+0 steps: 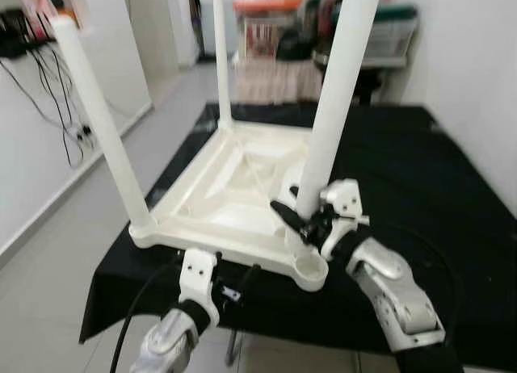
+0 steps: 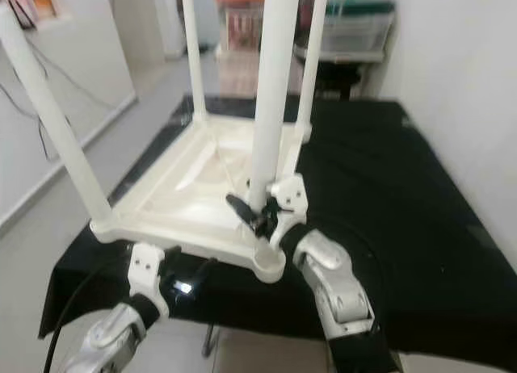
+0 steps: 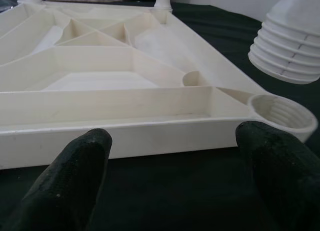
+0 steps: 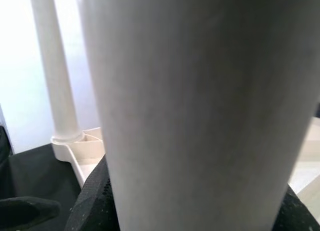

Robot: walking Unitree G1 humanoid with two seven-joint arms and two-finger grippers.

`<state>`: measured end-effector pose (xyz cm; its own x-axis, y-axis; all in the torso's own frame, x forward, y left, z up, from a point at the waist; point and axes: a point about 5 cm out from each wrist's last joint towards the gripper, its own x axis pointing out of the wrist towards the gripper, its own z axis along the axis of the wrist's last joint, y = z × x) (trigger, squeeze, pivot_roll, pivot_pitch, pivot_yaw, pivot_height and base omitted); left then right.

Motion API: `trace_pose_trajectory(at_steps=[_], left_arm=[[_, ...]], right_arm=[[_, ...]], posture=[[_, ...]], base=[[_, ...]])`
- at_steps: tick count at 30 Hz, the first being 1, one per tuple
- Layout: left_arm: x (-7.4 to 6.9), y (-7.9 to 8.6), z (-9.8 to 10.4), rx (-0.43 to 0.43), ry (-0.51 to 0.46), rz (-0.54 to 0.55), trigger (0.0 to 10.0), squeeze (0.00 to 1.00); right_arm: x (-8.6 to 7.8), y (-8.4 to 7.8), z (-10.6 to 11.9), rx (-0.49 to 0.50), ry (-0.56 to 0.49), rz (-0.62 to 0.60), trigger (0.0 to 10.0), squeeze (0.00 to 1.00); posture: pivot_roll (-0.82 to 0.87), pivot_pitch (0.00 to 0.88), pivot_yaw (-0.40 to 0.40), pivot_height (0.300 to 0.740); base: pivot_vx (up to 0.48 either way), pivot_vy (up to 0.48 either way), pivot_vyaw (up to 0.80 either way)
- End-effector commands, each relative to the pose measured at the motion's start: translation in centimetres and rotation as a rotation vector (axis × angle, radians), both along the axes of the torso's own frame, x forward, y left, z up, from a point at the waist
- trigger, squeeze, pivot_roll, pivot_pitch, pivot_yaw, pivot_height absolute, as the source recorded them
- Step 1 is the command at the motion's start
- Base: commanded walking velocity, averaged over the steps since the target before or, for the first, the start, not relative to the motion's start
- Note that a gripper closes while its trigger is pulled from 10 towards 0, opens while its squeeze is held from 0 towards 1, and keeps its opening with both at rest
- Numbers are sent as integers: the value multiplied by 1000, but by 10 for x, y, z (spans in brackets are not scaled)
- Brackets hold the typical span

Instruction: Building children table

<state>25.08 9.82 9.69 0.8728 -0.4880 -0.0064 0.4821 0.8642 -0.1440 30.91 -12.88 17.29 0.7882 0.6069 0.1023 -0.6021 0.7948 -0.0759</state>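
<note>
The right gripper [image 1: 305, 220] is gripping the fourth white plastic leg [image 1: 339, 90] just above the empty threaded corner socket [image 1: 309, 267] of the upturned white tabletop [image 1: 234, 187]; the wide-open left gripper [image 1: 230, 288] is hovering before its edge. Centre the leg's ribbed end before lowering.

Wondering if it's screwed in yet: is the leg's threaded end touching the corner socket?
Apart. The left wrist view shows the leg hanging above the socket, black cloth visible between.

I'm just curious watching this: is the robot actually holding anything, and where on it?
Yes. The right gripper grips the loose white table leg near its lower threaded end, above the empty corner socket. The left gripper is open, holding nothing.
</note>
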Motion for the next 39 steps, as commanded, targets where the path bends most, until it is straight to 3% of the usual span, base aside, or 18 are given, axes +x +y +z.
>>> trace_pose_trajectory(at_steps=[1, 25, 39], left_arm=[[-1, -2, 4, 2, -27, -15, 10000, 0], [1, -4, 14, -19, -59, -28, 10000, 0], [-8, -6, 5, 22, -26, -39, 10000, 0]], right_arm=[[-1, 2, 1, 10, -17, 12, 10000, 0], [-4, 6, 1, 29, -26, 48, 10000, 0], [-8, 6, 0, 18, -25, 101, 10000, 0]], posture=[[-51, 0, 12, 740], [-52, 0, 22, 740], [-40, 0, 23, 740]], base=[[322, 0, 0], [354, 0, 0], [0, 0, 0]])
